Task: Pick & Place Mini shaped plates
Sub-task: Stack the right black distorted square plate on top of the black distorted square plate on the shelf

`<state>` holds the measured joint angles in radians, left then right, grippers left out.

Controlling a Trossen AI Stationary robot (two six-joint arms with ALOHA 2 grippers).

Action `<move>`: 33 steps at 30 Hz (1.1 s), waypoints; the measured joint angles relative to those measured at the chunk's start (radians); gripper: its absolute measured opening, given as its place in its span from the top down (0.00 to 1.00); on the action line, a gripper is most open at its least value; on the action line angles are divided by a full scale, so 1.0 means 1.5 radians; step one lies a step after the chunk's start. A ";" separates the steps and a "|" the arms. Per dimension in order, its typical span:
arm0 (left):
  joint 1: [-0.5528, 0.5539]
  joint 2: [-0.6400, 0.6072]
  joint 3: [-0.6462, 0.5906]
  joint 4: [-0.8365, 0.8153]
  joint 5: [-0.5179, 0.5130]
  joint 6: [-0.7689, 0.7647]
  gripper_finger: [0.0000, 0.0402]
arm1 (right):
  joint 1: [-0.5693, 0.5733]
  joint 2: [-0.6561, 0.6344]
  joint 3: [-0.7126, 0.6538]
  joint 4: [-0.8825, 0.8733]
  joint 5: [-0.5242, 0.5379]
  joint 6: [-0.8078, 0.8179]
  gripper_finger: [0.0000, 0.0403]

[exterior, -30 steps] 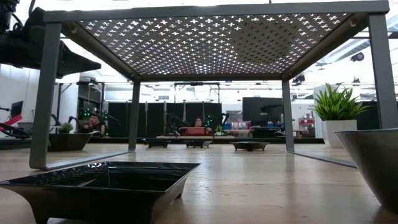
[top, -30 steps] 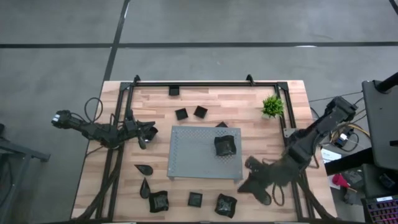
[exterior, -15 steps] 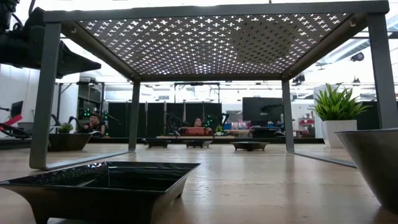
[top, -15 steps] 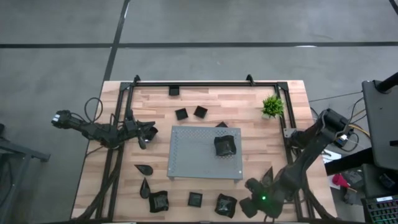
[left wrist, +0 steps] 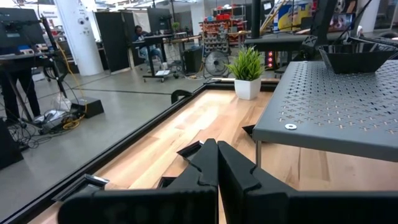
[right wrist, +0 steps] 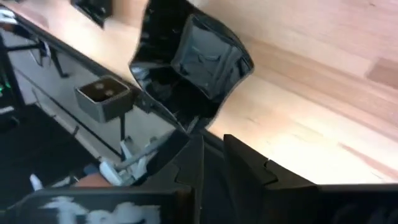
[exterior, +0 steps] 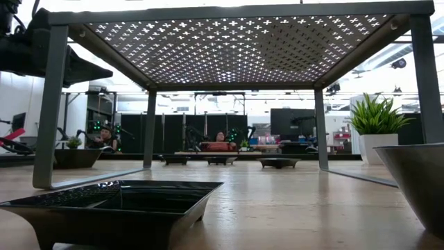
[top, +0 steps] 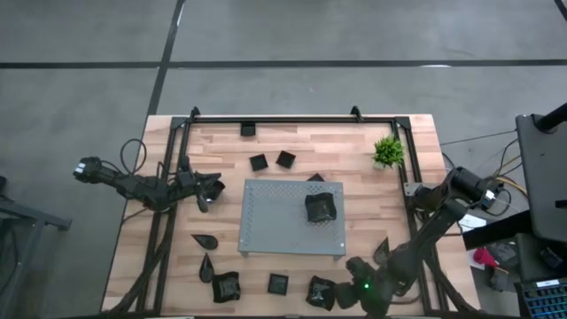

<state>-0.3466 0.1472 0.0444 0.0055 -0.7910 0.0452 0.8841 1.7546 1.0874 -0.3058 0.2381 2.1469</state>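
Across the worktop (top: 354, 151) the grey perforated board (top: 275, 221) carries one wavy-edged plate (top: 321, 206) as before. Over the last second the right gripper (top: 347, 294) has swung from the board's corner to the near edge, beside another wavy-edged dish (top: 321, 292); its fingers stand narrowly apart, holding nothing. Probably the next pick begins. Left gripper (top: 215, 189) waits pinched closed.

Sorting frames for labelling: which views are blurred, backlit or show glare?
Right wrist view: motion-smeared, glare on the wavy-edged plate. Low view: bright background silhouettes the grey board; reflections on the near black plate. High view: even, sharp.
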 joint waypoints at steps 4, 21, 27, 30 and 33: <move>0.000 0.000 0.000 0.000 0.000 0.000 1.00 | 0.000 0.023 0.000 0.029 -0.003 -0.002 0.76; 0.000 0.000 0.000 0.000 0.000 0.000 1.00 | -0.006 0.048 -0.004 0.032 0.018 0.000 0.67; 0.000 0.000 0.000 0.000 0.000 0.000 1.00 | -0.010 0.059 -0.005 0.033 0.018 -0.005 0.67; 0.000 0.000 0.000 0.000 0.000 0.000 1.00 | -0.012 0.059 -0.006 0.034 0.018 -0.011 0.67; 0.000 0.000 0.000 0.000 0.000 0.000 1.00 | -0.013 0.059 -0.006 0.032 0.018 -0.017 0.67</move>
<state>-0.3462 0.1474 0.0448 0.0055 -0.7910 0.0452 0.8639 1.8427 1.0786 -0.2576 0.2644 2.1220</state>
